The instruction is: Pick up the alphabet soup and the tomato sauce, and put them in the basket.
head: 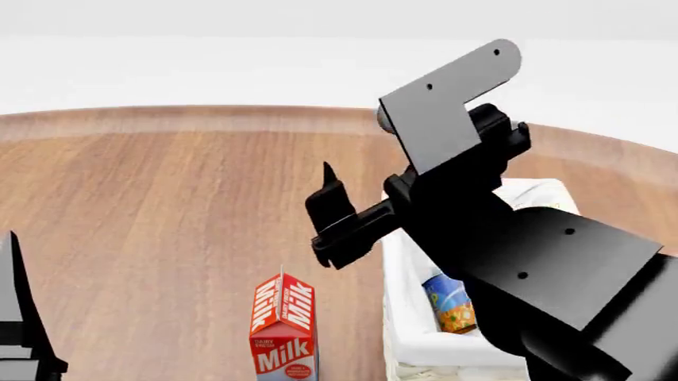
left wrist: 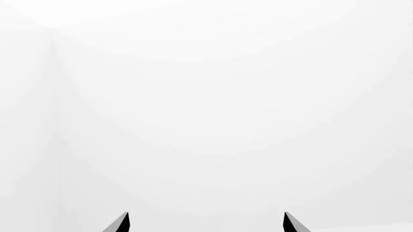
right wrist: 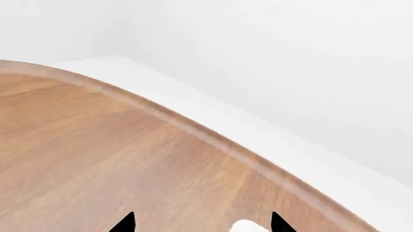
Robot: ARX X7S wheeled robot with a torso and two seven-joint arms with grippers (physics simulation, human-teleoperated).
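Beyond the round wooden table [head: 159, 198], white walls; both end effectors [left wrist: 206, 223] [right wrist: 202, 223] spread, holding nothing.

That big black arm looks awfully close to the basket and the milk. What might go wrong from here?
The right arm hangs over the basket, hiding much of it; a careless swing might knock its rim or the alphabet soup inside. The milk carton stands upright beside the basket and could be tipped by a low pass. The tomato sauce is nowhere in view, so the arms would be searching with a partly blocked head view.
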